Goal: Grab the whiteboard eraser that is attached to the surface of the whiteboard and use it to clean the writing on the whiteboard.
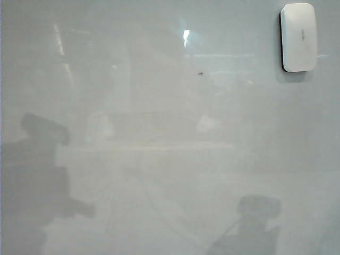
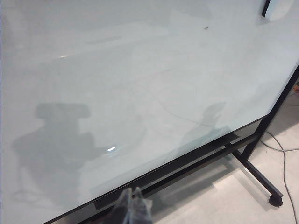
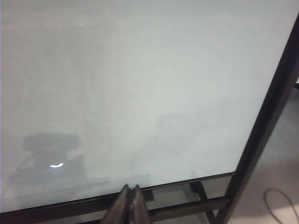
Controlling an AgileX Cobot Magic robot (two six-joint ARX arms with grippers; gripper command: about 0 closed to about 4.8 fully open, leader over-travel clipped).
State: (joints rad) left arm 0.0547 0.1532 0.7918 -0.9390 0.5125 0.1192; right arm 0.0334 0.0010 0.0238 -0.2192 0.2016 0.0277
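on whiteboard (image 1: pixel 159 159) corner: whiteboard eraser (image 1: pixel 298 36) | left hand (image 2: pixel 132 205), right hand (image 3: pixel 129 203) closed, below

whiteboard eraser (image 2: pixel 275 8) cut by left wrist view edge; both grippers' bodies out of frame.

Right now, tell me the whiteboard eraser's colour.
White, with a dark edge: the whiteboard eraser shows best in the exterior view.
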